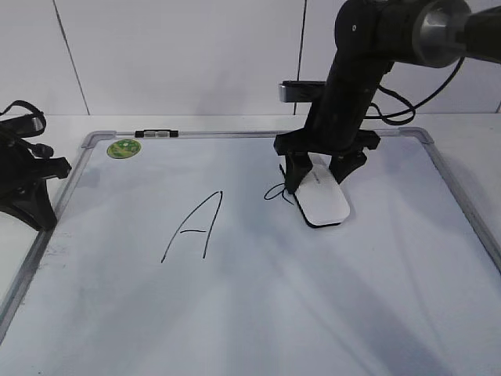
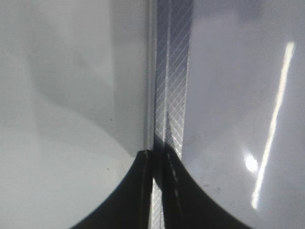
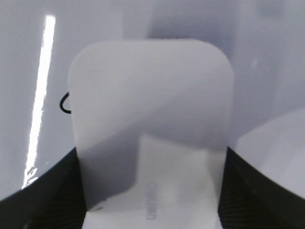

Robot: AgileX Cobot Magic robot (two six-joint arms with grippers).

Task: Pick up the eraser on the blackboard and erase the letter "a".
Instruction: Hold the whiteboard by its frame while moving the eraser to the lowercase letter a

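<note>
The right claw [image 1: 319,174] stands over the eraser [image 1: 322,199], one finger on each long side, pinching it while its black felt base lies flat on the whiteboard [image 1: 235,313]. The letter "a" [image 1: 275,193] is just beside the eraser's left edge, and part of it seems already covered. To do this step well, I think the arm should keep the felt flat with light pressure and slide left over the whole mark, without reaching the big capital A [image 1: 193,227]. The eraser is smooth white plastic, oblong with rounded corners and faint grey lettering. The board is glossy and reflects the lamps; its grey metal frame [image 2: 171,95] has a fine crossed pattern. The left claw [image 2: 155,191] is pressed together, holding nothing, above that frame.
</note>
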